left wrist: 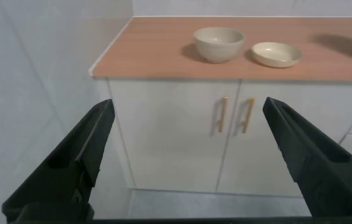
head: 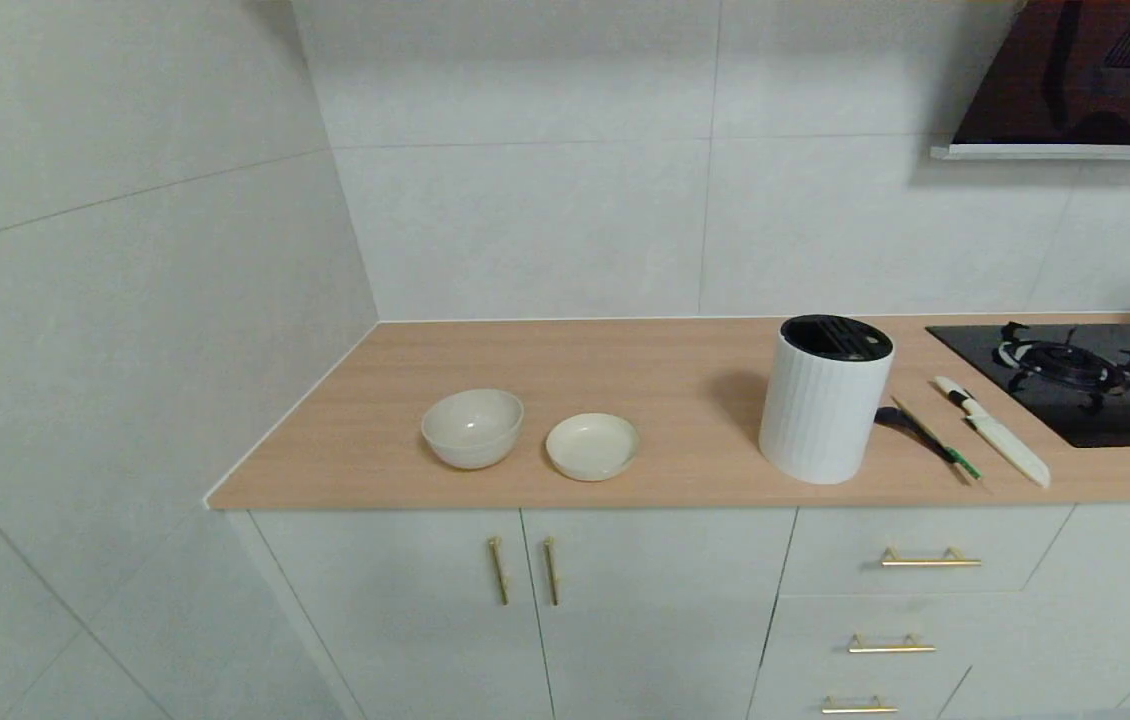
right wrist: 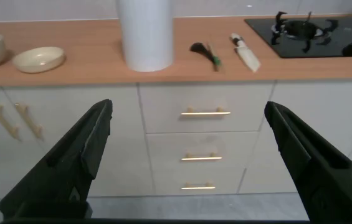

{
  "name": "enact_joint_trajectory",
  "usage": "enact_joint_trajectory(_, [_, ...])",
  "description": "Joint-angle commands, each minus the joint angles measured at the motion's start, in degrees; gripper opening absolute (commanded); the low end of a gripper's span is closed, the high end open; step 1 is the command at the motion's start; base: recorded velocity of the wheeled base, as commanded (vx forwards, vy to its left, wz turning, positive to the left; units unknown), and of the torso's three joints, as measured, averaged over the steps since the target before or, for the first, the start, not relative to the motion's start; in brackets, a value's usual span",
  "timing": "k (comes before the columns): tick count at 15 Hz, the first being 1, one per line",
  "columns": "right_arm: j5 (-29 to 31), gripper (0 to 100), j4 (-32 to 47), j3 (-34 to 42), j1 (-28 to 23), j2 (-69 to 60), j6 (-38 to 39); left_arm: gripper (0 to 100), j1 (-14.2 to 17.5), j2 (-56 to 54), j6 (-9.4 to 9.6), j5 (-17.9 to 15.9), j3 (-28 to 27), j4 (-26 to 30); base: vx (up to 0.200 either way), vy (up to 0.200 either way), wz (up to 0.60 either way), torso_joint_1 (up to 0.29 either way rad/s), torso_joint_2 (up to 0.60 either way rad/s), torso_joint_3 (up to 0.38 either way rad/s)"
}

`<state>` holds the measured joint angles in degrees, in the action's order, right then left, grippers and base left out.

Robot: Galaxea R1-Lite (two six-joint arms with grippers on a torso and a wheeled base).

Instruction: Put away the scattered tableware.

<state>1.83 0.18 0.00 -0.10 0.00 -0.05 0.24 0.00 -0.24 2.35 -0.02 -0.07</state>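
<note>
You are holding the right gripper [right wrist: 186,112] and left gripper [left wrist: 188,109] spread wide, low before the cabinets. The knife [right wrist: 244,53] and black utensil [right wrist: 212,55] are lying up ahead of the right one on the counter [head: 625,370], slanting away from its edge, beside the holder [head: 823,400].

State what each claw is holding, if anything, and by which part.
Nothing is held. The left claw and the right claw are both open and empty; the bowl, dish and knife lie on the counter.
</note>
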Motion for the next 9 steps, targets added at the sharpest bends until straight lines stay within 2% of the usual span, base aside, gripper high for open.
enact_joint_trajectory(1, [0.02, 100, -0.01, 0.00, 0.01, 0.00, -0.04, 100, 0.02, 0.00, -0.02, 0.02, 0.02, -0.01, 0.000, 0.200, 0.00, 0.002, 0.00, -0.007])
enact_joint_trajectory(8, [0.02, 100, -0.01, 0.00, 0.01, 0.00, 0.05, 100, 0.02, 0.00, -0.02, 0.02, 0.02, -0.01, 0.000, 0.200, 0.00, 0.002, 0.00, 0.003])
enact_joint_trajectory(9, [0.02, 100, -0.01, 0.00, 0.01, 0.00, -0.04, 100, 0.02, 0.00, -0.02, 0.02, 0.02, -0.01, 0.000, 0.000, 0.00, 0.000, 0.00, 0.000])
